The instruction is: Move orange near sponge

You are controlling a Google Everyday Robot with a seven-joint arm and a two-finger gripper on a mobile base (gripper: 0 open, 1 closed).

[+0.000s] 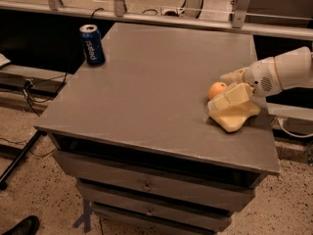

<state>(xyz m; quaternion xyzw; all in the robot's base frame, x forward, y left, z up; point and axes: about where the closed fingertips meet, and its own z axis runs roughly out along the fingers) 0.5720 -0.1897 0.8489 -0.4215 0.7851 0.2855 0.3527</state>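
Observation:
The orange (216,89) is at the right side of the grey table (146,82), low over or on its top. It sits at the tips of the two cream fingers of my gripper (218,91), which reaches in from the right and is wide open. One finger (234,75) lies behind the orange and the other finger (231,98) in front of it. The pale yellow sponge (234,119) lies flat on the table just in front of the gripper, partly under the front finger, right next to the orange.
A blue Pepsi can (92,44) stands upright at the table's far left corner. The table's right edge runs just beyond the sponge. Drawers sit under the table top. Metal rails run behind the table. Cables lie on the floor at left.

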